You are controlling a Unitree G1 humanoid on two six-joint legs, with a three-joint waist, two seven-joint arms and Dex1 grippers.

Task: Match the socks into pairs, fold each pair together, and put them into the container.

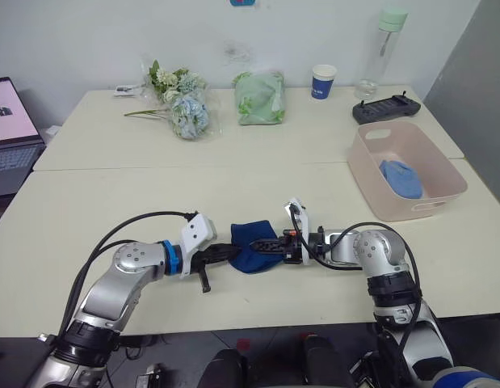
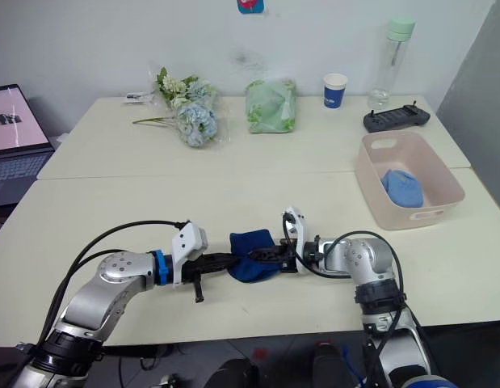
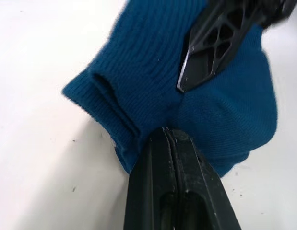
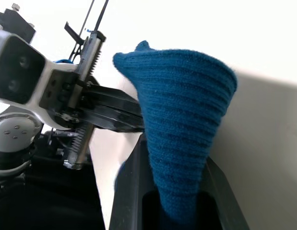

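The dark navy socks (image 1: 251, 242) are bunched over the table's near half, stretched between my two grippers. My left gripper (image 1: 233, 251) is shut on their left edge; in the left wrist view its fingertips (image 3: 170, 139) pinch the knit beside two cuff layers (image 3: 102, 93). Coming in from the right, my right gripper (image 1: 264, 245) is shut on the other side, and the fabric (image 4: 182, 143) rises from between its fingers. The container (image 1: 377, 194), a pale pink tub, stands at the right with a light blue pair (image 1: 401, 179) bundled inside.
Along the far table stand a flower bunch (image 1: 182, 101), a green bag (image 1: 260, 97), a blue paper cup (image 1: 323, 81), a clear bottle (image 1: 379, 52) and a black controller (image 1: 385, 107). A laptop (image 1: 7, 133) sits at the left edge.
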